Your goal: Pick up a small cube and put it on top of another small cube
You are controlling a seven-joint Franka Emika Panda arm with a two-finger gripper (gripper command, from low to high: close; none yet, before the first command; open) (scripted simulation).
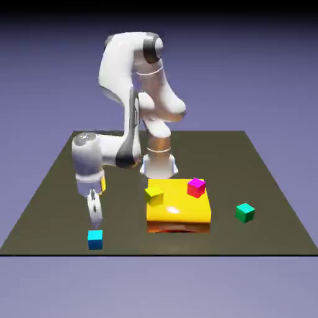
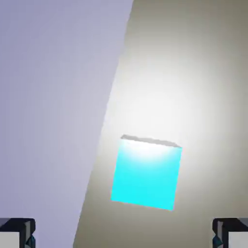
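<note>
Progress: nothing lifted yet, as I judge it.

Cyan cube [image 1: 95, 238]: on the desk [image 1: 49, 192] near its front edge, at the exterior view's left.

Gripper [image 1: 94, 215]: I have it just above that cube; fingertips [image 2: 17, 233] spread wide, holding nothing.

Green cube [image 1: 245, 212]: well apart, bare on top.

Remaining: grasp, carry, stack.

Surface: dark, flat desk; yellow block [image 1: 179, 208] carries two cubes.

Room: plain blue-violet backdrop.

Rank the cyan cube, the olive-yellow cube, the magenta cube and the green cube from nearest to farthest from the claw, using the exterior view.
Measured from the claw:
1. Cyan cube: just below it, near the table's front edge.
2. Olive-yellow cube: on the yellow block's left end in the exterior view.
3. Magenta cube: on the block's right end.
4. Green cube: alone on the table, farthest right.
</note>
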